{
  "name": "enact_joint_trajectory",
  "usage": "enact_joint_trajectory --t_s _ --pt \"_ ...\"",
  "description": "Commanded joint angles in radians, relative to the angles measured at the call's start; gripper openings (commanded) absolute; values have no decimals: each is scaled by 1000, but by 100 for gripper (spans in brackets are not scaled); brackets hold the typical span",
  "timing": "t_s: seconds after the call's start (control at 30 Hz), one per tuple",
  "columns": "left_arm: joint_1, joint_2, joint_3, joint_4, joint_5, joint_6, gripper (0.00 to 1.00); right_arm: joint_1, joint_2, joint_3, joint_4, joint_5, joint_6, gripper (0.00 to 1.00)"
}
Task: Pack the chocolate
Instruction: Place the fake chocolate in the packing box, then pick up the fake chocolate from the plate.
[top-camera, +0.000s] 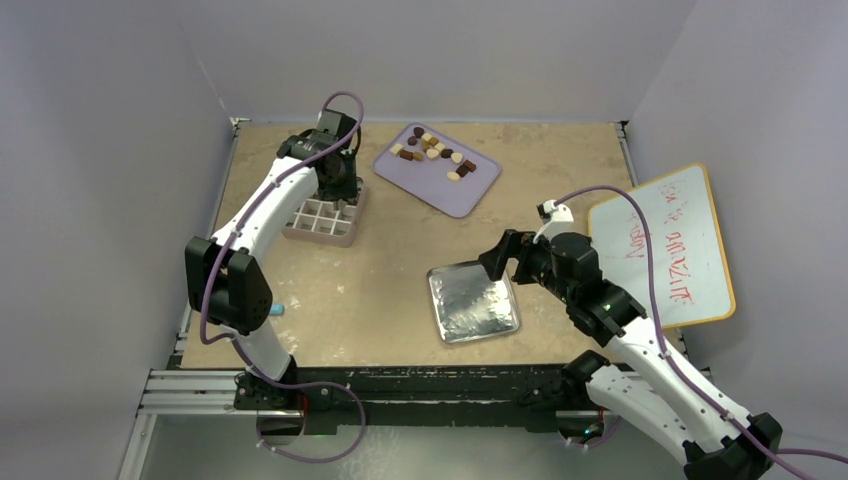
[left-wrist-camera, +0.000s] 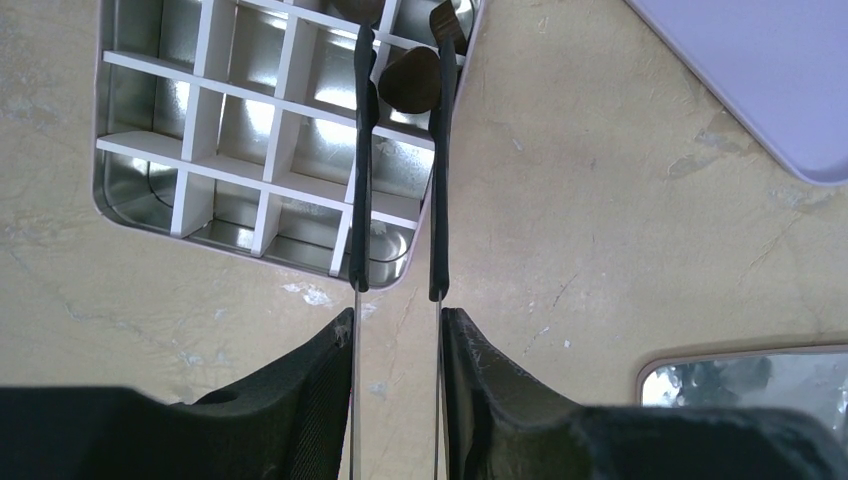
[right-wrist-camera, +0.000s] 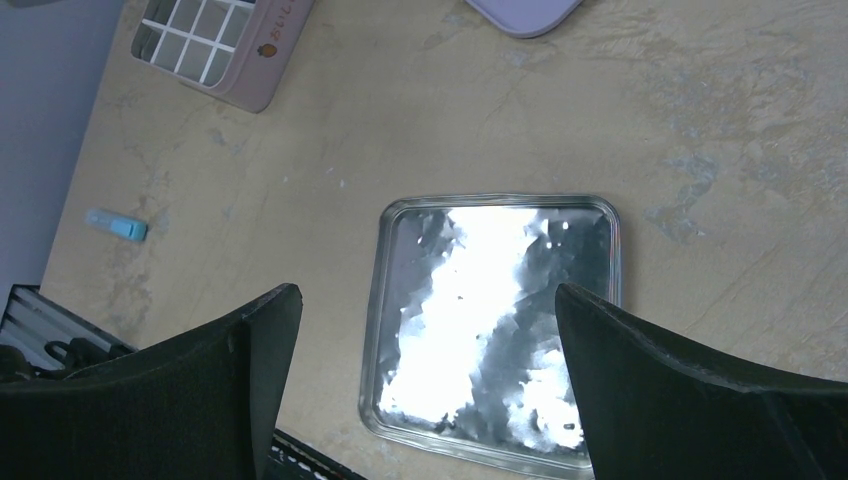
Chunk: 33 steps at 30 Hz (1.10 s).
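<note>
The left fingers (left-wrist-camera: 300, 400) are partly open around the black tweezers (left-wrist-camera: 362, 180), whose tips reach over a corner cell of the divided tin (left-wrist-camera: 200, 95). A dark brown piece (left-wrist-camera: 408, 80) sits between those tips, though I cannot tell whether it is pinched or lying in the cell. More chocolate (top-camera: 436, 150) lies scattered on the lilac tray (top-camera: 472, 190) at the far side of the worktop (top-camera: 390, 260), while the right fingers (right-wrist-camera: 230, 380) stand spread wide, grasping nothing, above the shiny tin lid (right-wrist-camera: 490, 320).
</note>
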Motion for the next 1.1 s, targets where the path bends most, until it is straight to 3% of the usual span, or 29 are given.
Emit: enact_joint_trajectory --t_s 0.0,0.6,0.77,1.07 --pt "5 -51 35 3 -5 3 33 -3 6 26 27 -6 1 99" --pt "3 -48 136 -43 33 6 34 -2 21 81 1 -9 -18 99" --pt "1 -50 162 -9 117 34 34 -3 19 100 -2 -14 -20 99" --pt "-58 104 335 -4 197 88 33 -3 15 133 -51 12 -23 99"
